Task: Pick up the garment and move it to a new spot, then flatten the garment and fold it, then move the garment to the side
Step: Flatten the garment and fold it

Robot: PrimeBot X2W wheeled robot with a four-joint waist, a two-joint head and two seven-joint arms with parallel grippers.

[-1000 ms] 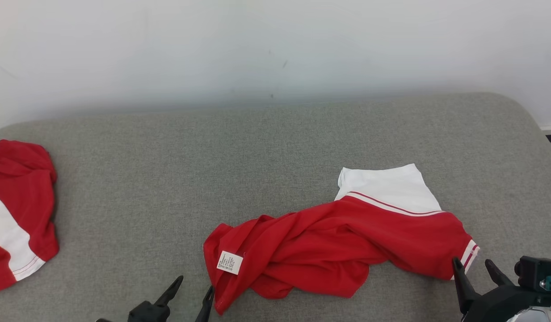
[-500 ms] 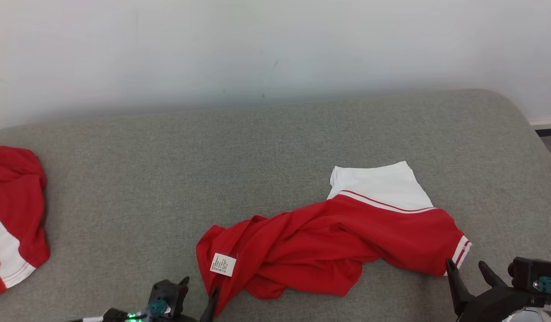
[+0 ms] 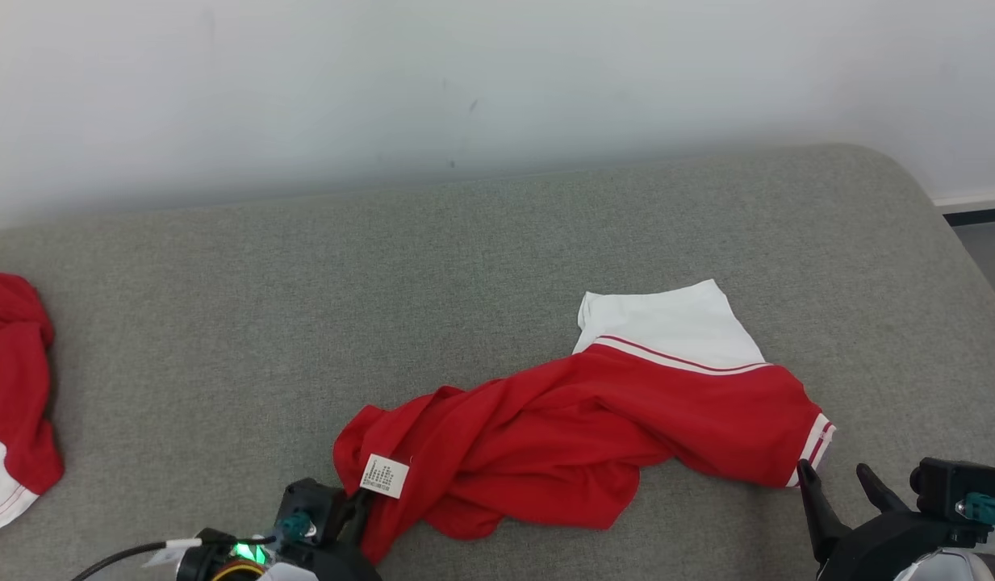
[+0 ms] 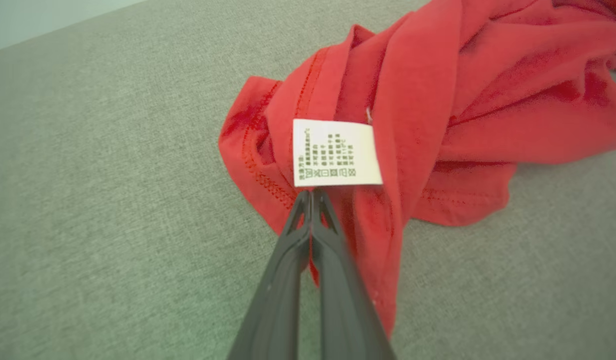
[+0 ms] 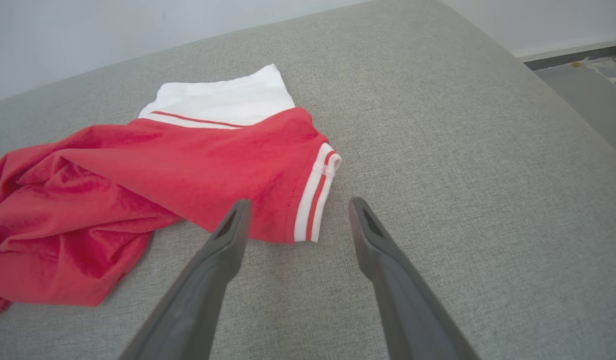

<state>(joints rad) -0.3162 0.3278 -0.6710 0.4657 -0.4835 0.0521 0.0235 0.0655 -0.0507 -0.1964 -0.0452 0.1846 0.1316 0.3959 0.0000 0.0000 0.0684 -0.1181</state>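
While the red and white garment (image 3: pixel 578 428) lies crumpled on the grey cushion (image 3: pixel 263 323), long axis running left to right, the left gripper (image 4: pixel 310 197) sits at its left end. Its fingers are pressed together just under the white label (image 4: pixel 336 152), seemingly pinching the hem. The right gripper (image 5: pixel 298 215), fingers apart, hovers just short of the striped cuff (image 5: pixel 315 200) at the right end.

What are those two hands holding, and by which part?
The left hand pinches the red garment at its stitched hem, right beside the white care label. The right hand is open, holding nothing.
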